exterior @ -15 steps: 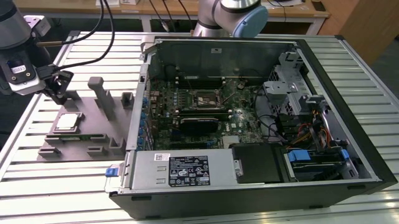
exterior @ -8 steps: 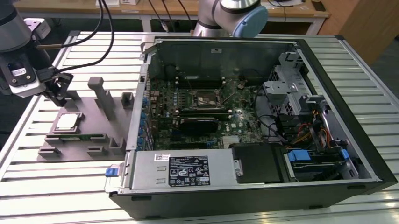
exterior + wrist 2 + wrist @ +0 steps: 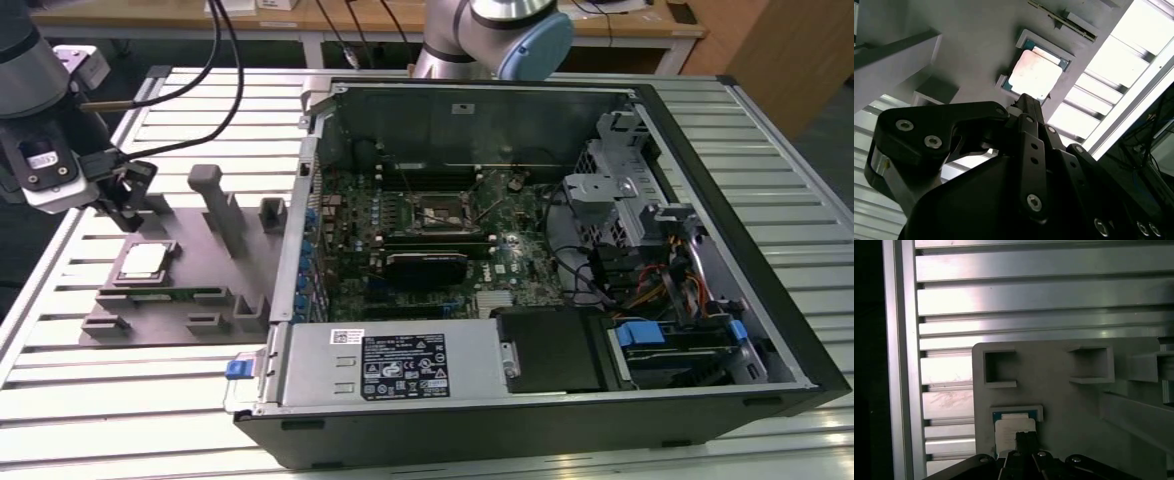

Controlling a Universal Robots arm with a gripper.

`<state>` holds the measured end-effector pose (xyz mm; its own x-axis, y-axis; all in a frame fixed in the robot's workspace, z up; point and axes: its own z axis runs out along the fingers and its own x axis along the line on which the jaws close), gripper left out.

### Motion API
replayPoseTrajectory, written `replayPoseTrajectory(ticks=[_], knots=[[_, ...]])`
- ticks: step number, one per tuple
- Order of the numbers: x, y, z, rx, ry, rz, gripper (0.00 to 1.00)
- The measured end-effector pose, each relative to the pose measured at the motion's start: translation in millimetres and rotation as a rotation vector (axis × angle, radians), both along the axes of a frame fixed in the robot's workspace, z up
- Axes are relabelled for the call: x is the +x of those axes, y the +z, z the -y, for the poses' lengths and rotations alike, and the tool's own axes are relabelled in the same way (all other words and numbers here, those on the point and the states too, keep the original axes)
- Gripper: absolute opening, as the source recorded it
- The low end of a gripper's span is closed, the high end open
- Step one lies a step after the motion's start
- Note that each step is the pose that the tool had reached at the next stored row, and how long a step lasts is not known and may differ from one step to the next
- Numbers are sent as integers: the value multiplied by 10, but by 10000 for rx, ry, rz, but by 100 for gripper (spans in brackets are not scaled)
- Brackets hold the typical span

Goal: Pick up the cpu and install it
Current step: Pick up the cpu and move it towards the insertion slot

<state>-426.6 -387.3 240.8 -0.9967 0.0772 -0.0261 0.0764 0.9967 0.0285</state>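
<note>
evidently lined up for the pick, the gripper (image 3: 128, 214) hangs over the cpu (image 3: 144, 262) nested in a pocket by the edge of the tray (image 3: 195, 272), fingers (image 3: 1025, 109) pressed together, empty.

**Colours and finishes on record**

Cpu (image 3: 144, 262): silvery-grey top, teal rim.
Tray (image 3: 200, 268): plain matt grey.
Table (image 3: 120, 400): ribbed silver slats.
Computer case (image 3: 534, 435): black shell. Green motherboard (image 3: 350, 215) inside, blue tab (image 3: 240, 366) at its 7 o'clock corner.
Gripper (image 3: 127, 212): black.
</note>
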Motion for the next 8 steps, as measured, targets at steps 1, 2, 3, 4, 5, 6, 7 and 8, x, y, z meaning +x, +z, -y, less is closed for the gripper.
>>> replayPoseTrajectory(ticks=[1,2,3,4,5,6,7,8], knots=[[-2,-8,1,-2,1,-1,11],[-4,-16,2,-5,0,-2,11],[-6,-24,3,-7,0,-1,11],[-8,-32,5,-9,0,0,11],[-10,-40,6,-11,0,-1,11],[-12,-48,7,-14,0,0,11],[-15,-56,8,-18,0,-1,11],[-19,-65,8,-23,0,-1,11]])
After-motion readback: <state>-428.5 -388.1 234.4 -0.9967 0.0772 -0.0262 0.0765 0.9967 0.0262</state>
